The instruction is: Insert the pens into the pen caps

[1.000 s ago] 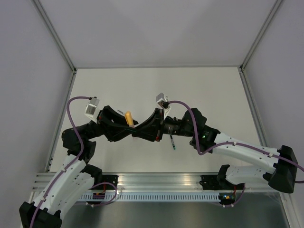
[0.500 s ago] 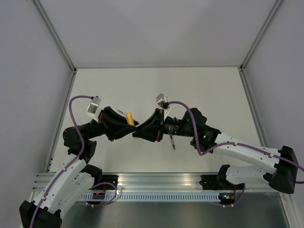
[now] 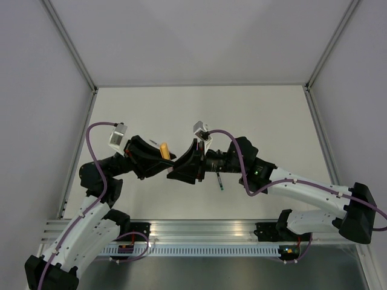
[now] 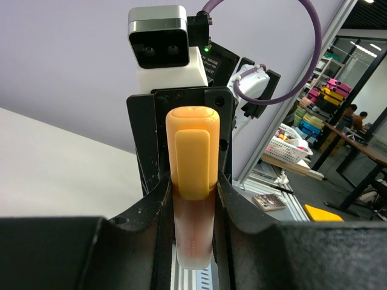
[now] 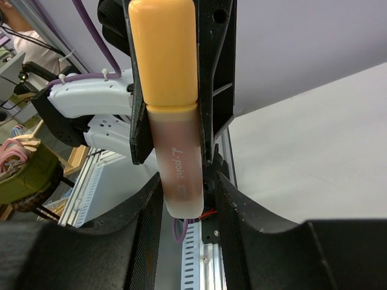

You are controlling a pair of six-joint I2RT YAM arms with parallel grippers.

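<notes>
Above the table (image 3: pixel 272 121), the left gripper (image 4: pixel 193 196) alone pinches the pale orange pen (image 5: pixel 181 169), its orange-yellow cap (image 4: pixel 192 151) seated on, while the dark pen (image 3: pixel 219 181) lies beneath.

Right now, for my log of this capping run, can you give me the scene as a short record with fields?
orange pen: held off the table, between both arms
orange cap: seated on the pen's end
left claw: closed on the orange pen's pale body
right claw: part open around the same pen
dark pen: lying on the table under the right arm
green cap: none seen apart from the dark pen
</notes>
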